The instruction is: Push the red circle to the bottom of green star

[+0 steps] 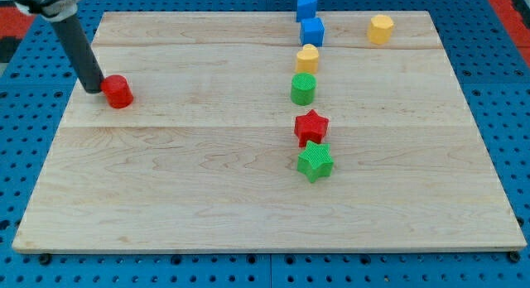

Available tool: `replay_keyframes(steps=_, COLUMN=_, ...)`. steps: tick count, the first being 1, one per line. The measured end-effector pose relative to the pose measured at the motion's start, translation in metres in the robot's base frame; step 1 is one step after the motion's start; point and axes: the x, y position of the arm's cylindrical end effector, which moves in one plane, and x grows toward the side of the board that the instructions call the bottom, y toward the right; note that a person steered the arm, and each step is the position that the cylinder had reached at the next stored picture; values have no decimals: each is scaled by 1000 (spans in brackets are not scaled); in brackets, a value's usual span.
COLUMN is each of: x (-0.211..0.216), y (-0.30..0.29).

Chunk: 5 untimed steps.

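At view's left: red circle (118, 91) touching my tip (93, 89), right side.

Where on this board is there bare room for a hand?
Free: wood between the red circle block and the green star block, and below the star. Crowded: the column above it, red star block to blue blocks.

The rod (70, 36) is getting cut off by the view's top edge, so its upper part isn't showing. The top blue block (306, 5) is sitting right against that edge too, and its shape is looking too unclear to call.
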Motion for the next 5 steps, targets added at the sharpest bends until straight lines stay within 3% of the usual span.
replay_keyframes(steps=3, x=2, y=115)
replay_keyframes(steps=5, x=49, y=206)
